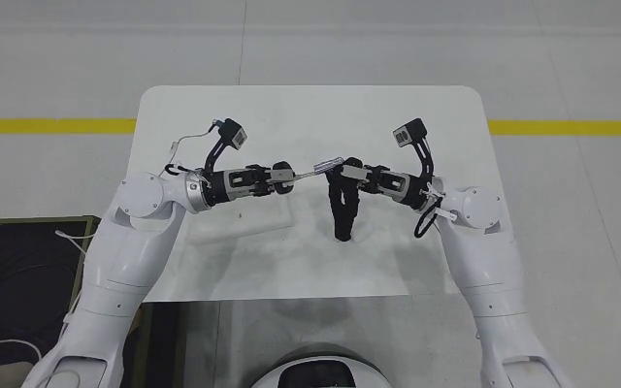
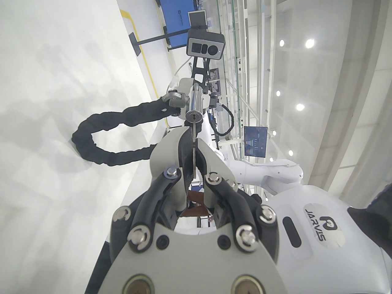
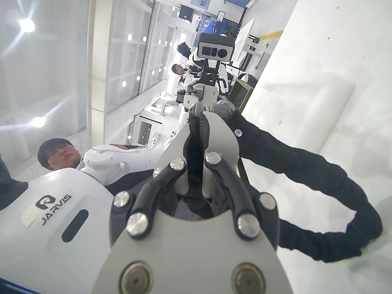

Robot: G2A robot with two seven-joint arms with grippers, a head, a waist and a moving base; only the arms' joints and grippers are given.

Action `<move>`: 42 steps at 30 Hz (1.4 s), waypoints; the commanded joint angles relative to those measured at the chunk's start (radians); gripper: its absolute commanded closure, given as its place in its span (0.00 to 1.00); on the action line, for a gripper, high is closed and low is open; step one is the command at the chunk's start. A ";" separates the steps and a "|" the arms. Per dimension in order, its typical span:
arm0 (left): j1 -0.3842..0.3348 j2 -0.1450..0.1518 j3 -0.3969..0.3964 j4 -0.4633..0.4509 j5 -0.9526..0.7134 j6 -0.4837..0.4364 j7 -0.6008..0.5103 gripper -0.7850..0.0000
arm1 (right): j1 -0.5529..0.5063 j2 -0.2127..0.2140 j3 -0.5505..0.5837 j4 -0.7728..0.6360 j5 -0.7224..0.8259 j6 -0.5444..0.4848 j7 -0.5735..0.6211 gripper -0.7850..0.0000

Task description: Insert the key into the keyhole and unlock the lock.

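Your left pincer [image 1: 290, 179] is clenched on the key [image 1: 309, 175], and your right pincer [image 1: 346, 173] is clenched on the lock [image 1: 333, 165]. The two meet nose to nose above the middle of the white surface [image 1: 408, 252]. In the top view the lock sits at 3 o'clock from the left pincer, just beyond the key's tip. The key runs as a thin silver bar between them.

In the left wrist view you see the key [image 2: 194, 149] edge-on, pinched flat between the left pincer's [image 2: 193, 138] dark pads. Its blade reaches the round keyhole [image 2: 193, 117] in the lock's silver metal head [image 2: 179, 100]. You cannot tell how deep it has gone.

The lock's cable [image 1: 342, 211] wears a black fabric sleeve. From the right pincer it hangs toward 6 o'clock in a loop whose low end rests on the surface. The right wrist view shows the right pincer [image 3: 196, 117] closed tight, with the sleeved cable [image 3: 306, 166] curving off beside it.
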 commanded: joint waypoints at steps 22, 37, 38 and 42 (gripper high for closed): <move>0.012 -0.031 -0.025 -0.013 0.029 0.010 -0.008 1.00 | 0.006 0.021 -0.044 -0.010 0.006 -0.010 -0.031 1.00; 0.016 -0.045 -0.036 -0.056 0.171 -0.086 0.016 1.00 | 0.011 0.034 -0.055 -0.023 0.002 0.006 -0.038 1.00; 0.020 -0.046 -0.036 -0.066 0.196 -0.107 0.022 1.00 | 0.011 0.035 -0.055 -0.023 0.002 0.007 -0.038 1.00; 0.025 -0.050 -0.031 -0.074 0.189 -0.162 -0.008 1.00 | 0.013 0.038 -0.059 -0.026 -0.007 0.009 -0.039 1.00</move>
